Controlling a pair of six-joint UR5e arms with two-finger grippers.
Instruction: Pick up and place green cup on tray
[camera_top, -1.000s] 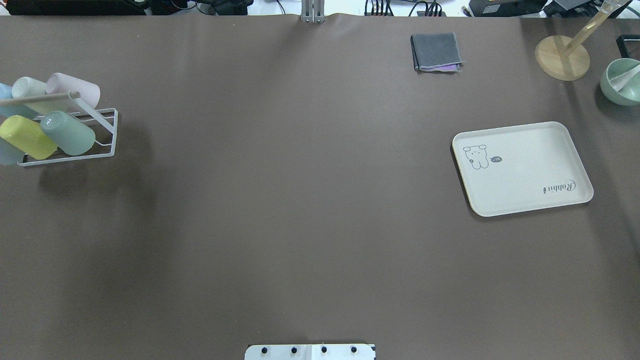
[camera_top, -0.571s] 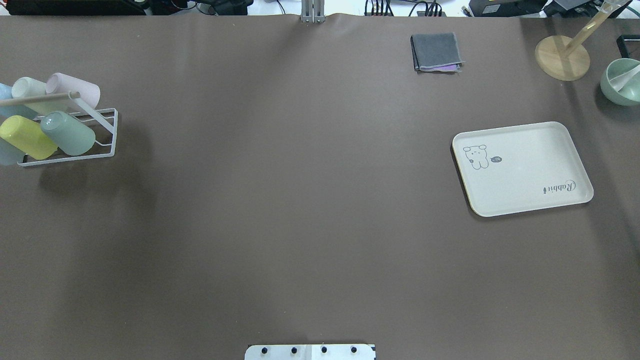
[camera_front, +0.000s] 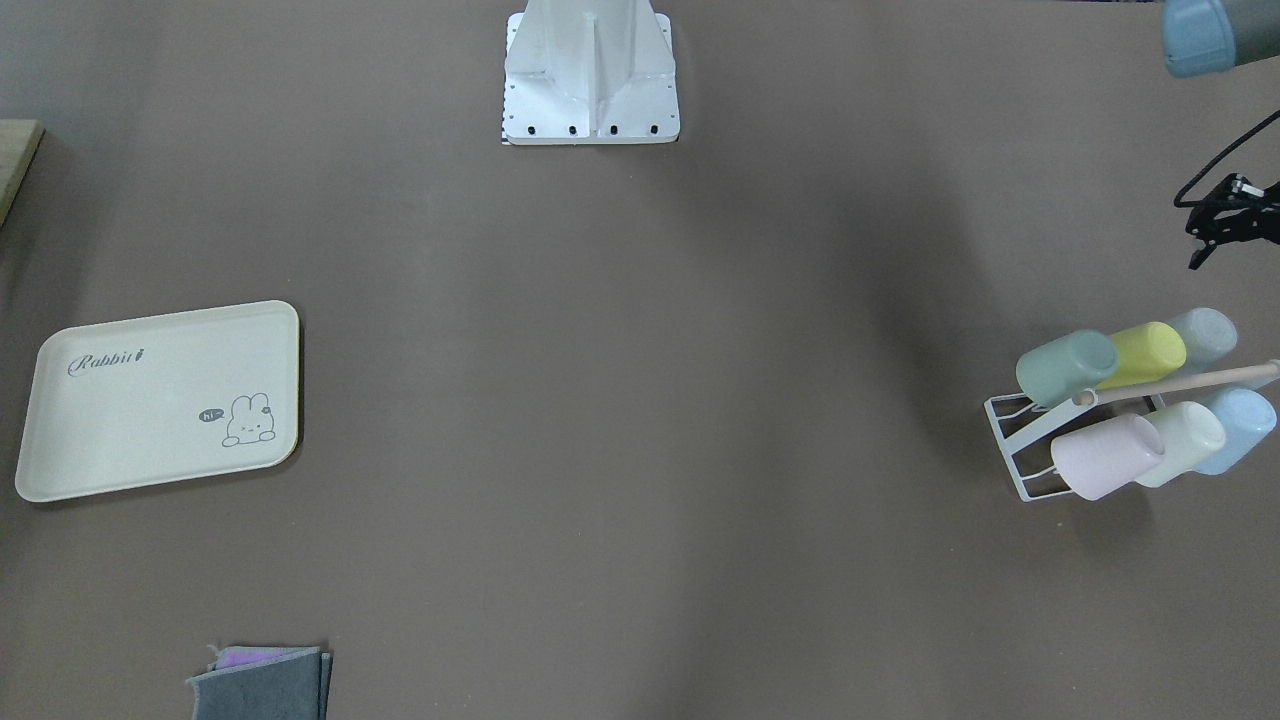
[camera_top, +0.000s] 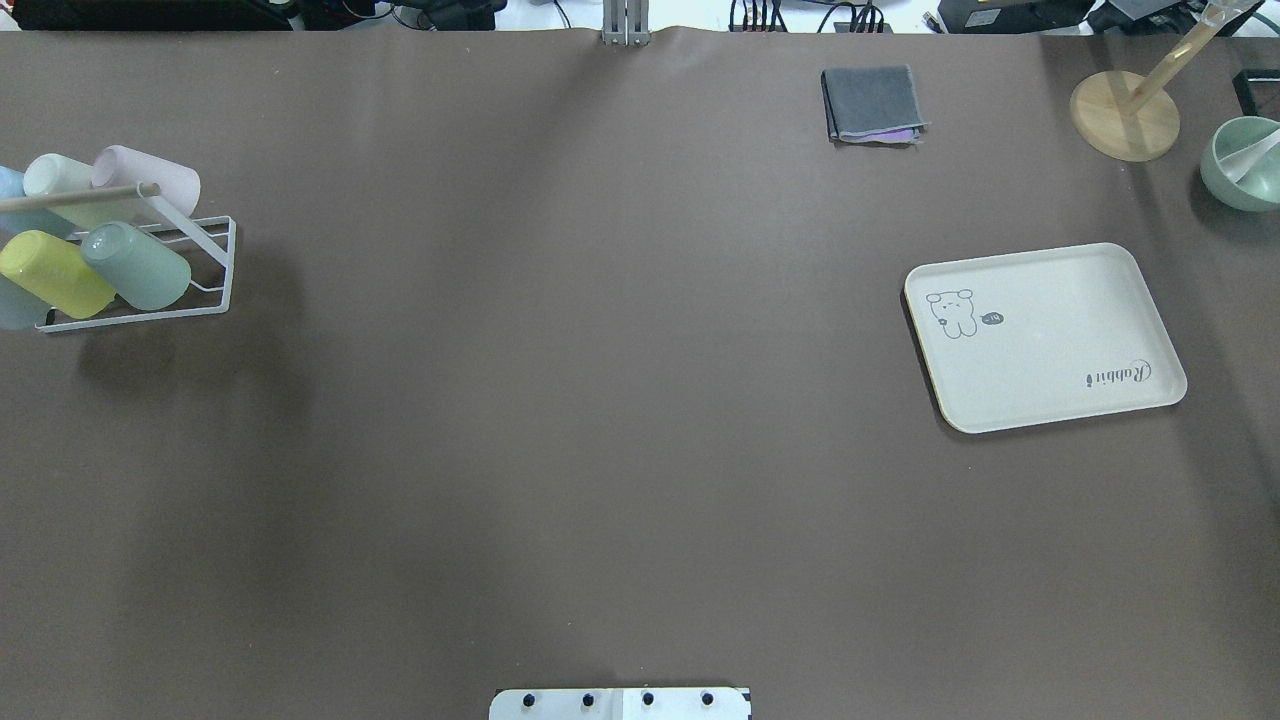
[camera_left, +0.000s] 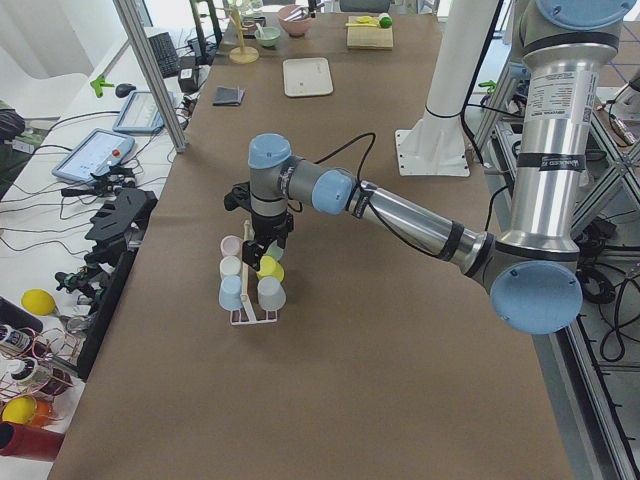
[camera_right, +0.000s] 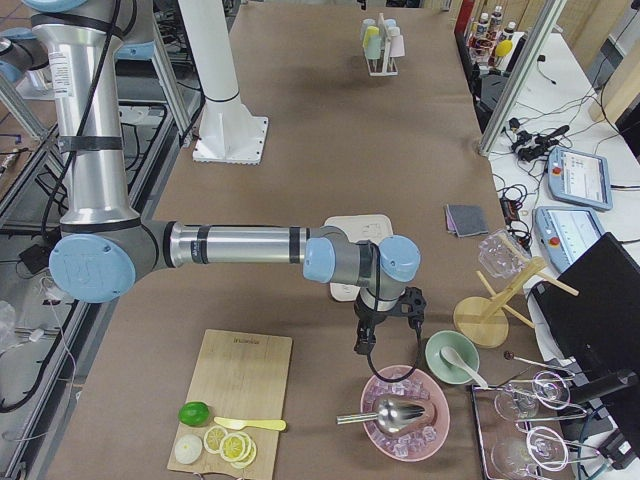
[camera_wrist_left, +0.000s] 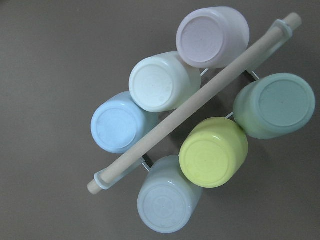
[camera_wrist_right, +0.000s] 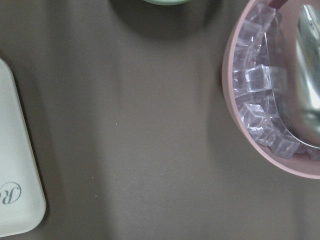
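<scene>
The green cup (camera_top: 135, 265) lies tilted on a white wire rack (camera_top: 215, 270) at the table's left, next to a yellow cup; it also shows in the front view (camera_front: 1065, 367) and the left wrist view (camera_wrist_left: 274, 105). The cream tray (camera_top: 1045, 338) with "Rabbit" script lies bare at the right, and a corner of it shows in the right wrist view (camera_wrist_right: 15, 175). My left gripper (camera_left: 262, 243) hangs just above the rack; it is open. My right gripper (camera_right: 365, 345) hovers beyond the tray, beside a pink bowl; it is open.
The rack holds several cups: pink (camera_wrist_left: 212, 36), cream-green (camera_wrist_left: 157, 82), light blue (camera_wrist_left: 117, 122), yellow (camera_wrist_left: 214, 152). A wooden rod (camera_wrist_left: 195, 102) crosses it. A grey cloth (camera_top: 872, 103), wooden stand (camera_top: 1125, 115), green bowl (camera_top: 1243, 163) and pink ice bowl (camera_right: 405, 410) stand around the tray.
</scene>
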